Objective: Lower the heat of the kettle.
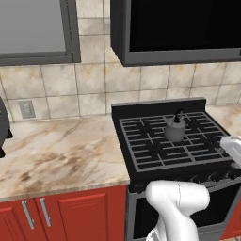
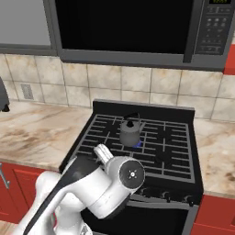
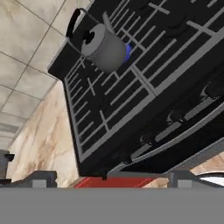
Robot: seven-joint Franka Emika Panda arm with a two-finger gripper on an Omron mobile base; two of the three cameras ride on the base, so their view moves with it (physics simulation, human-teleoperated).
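The small grey kettle (image 1: 175, 128) (image 2: 131, 131) with a black arched handle stands on the black stove grate (image 1: 155, 150), on the centre burner. A blue flame (image 2: 137, 145) (image 3: 127, 51) burns under it. In the hand view the kettle (image 3: 105, 46) lies tilted at the upper left. Below it, a row of dark knobs (image 3: 175, 116) (image 2: 167, 196) runs along the stove's front panel. My gripper (image 3: 112, 180) hangs in front of that panel, a little off it, open, with its two tips far apart and nothing between them.
A black microwave (image 2: 137, 27) hangs over the stove. Marble counter (image 1: 56, 150) runs to the left, with a wall outlet (image 1: 27, 109) and a dark appliance (image 1: 4, 127) at its far end. More counter (image 2: 215, 151) lies to the right. Red cabinets (image 1: 61, 212) sit below.
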